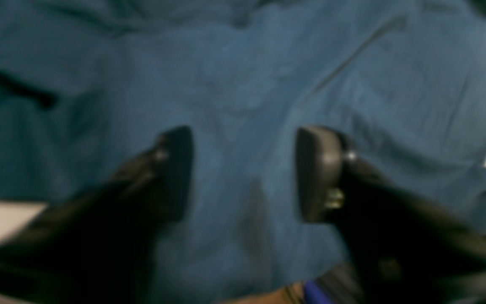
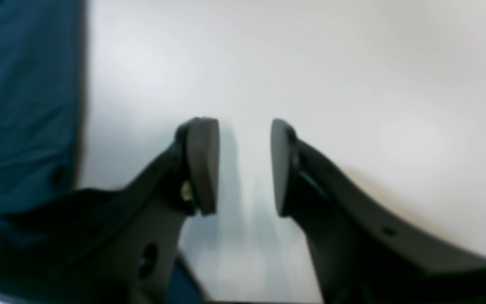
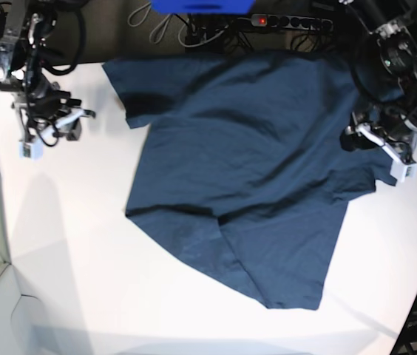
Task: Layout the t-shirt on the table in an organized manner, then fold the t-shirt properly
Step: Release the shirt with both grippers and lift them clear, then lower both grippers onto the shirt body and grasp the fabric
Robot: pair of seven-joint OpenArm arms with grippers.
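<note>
Now both claws are spread and empty: the left claw [image 1: 243, 173] hovers over the t-shirt [image 3: 253, 170], the right claw [image 2: 243, 166] over bare desk [image 2: 352, 84]. Risk, I'd say: a pinch here grabs both layers, dragging that rumpled hem crooked.

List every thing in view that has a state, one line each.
t-shirt: spread on the table, wrinkled, lower part creased, not folded.
left gripper: jaws open, over the shirt, holding nothing.
right gripper: jaws open, over bare table, beside the shirt, empty.

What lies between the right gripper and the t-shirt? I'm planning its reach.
Only bare table, per the base view, separates the right gripper from the t-shirt.
</note>
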